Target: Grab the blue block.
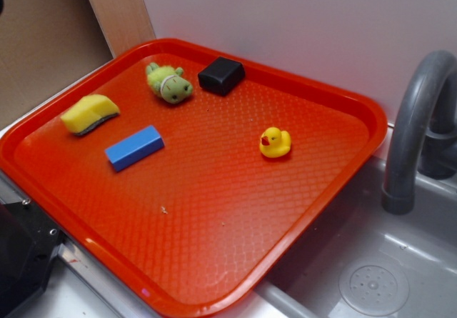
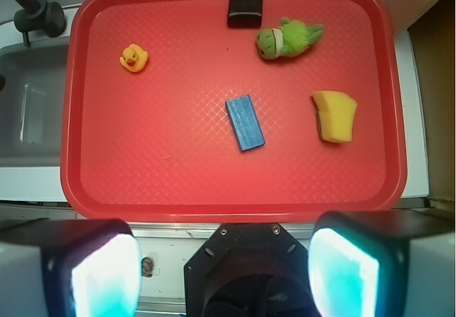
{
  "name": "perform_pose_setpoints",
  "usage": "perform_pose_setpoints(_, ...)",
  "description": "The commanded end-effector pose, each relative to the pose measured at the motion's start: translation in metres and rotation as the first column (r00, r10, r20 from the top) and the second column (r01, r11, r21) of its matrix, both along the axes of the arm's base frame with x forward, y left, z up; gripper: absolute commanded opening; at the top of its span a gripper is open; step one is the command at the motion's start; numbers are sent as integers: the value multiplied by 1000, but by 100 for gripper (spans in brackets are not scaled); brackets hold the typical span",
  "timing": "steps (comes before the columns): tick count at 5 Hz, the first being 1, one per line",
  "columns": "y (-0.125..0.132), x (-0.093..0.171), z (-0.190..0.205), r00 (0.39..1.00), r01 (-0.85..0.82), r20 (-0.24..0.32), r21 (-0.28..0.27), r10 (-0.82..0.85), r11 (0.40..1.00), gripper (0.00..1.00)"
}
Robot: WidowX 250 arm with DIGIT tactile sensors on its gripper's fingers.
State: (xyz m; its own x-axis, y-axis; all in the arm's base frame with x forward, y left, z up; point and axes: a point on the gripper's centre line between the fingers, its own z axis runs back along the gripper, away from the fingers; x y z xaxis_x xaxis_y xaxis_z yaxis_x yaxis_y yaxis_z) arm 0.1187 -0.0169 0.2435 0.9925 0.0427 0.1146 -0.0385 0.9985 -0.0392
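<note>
The blue block (image 1: pixel 135 147) is a small bright-blue bar lying flat on the red tray (image 1: pixel 214 225), left of centre, next to the yellow sponge (image 1: pixel 90 113). In the wrist view the blue block (image 2: pixel 245 122) lies near the middle of the tray (image 2: pixel 164 182), tilted a little. My gripper (image 2: pixel 224 267) is high above the tray's near edge, well short of the block. Its two pads (image 2: pixel 107 274) stand wide apart with nothing between them. The gripper's fingers do not show in the exterior view.
On the tray are also a green plush toy (image 1: pixel 170 83), a black squarish block (image 1: pixel 221 75) and a yellow rubber duck (image 1: pixel 275 143). A grey sink (image 1: pixel 371 275) with a faucet (image 1: pixel 414 132) lies right of the tray. A black robot part (image 1: pixel 21 254) is at the lower left.
</note>
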Motion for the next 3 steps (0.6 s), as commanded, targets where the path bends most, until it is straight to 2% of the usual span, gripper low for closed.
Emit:
perform_pose_setpoints(1, 0, 0, 0, 1000, 0, 0, 0, 0, 1000, 100)
perform_pose_setpoints(2, 6, 26, -11, 1000, -6, 7, 13, 6, 1000, 100)
perform_pose_setpoints(3, 10, 60, -25, 1000, 25, -17, -10, -25, 1000, 100)
